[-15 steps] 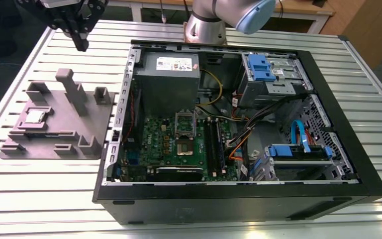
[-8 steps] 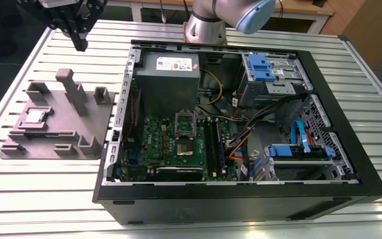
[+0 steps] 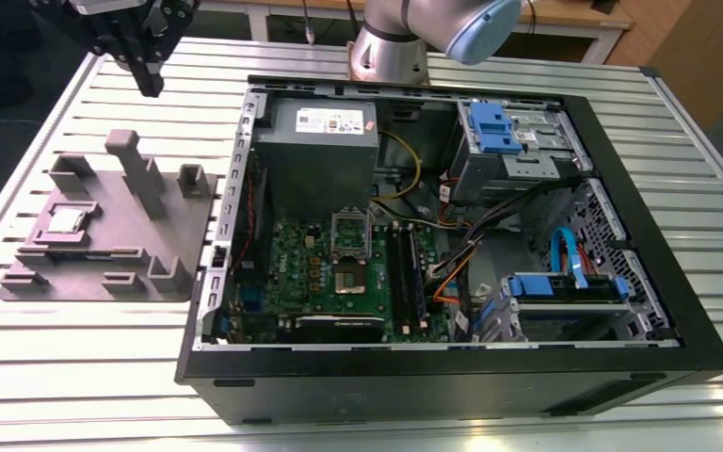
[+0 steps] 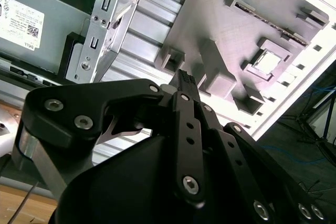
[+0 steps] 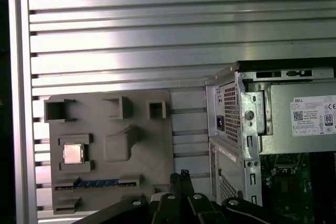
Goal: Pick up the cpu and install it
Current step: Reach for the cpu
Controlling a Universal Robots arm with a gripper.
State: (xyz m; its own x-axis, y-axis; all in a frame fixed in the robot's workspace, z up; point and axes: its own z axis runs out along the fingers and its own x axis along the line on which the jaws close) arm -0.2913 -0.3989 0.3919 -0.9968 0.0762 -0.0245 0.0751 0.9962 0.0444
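The black fingers (image 4: pixel 185 83) are pressed together with nothing between them, hanging over the slatted metal desk (image 3: pixel 72 377) just outside the open computer case (image 3: pixel 462 386). The cpu (image 3: pixel 67 221) lies flat in a square recess of the grey holder block (image 3: pixel 117 240), well apart from the fingers, to the exterior view's left of the case.

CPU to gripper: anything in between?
In the first wrist view, a raised block on the grey fixture stands between the cpu and the gripper; otherwise bare fixture surface.
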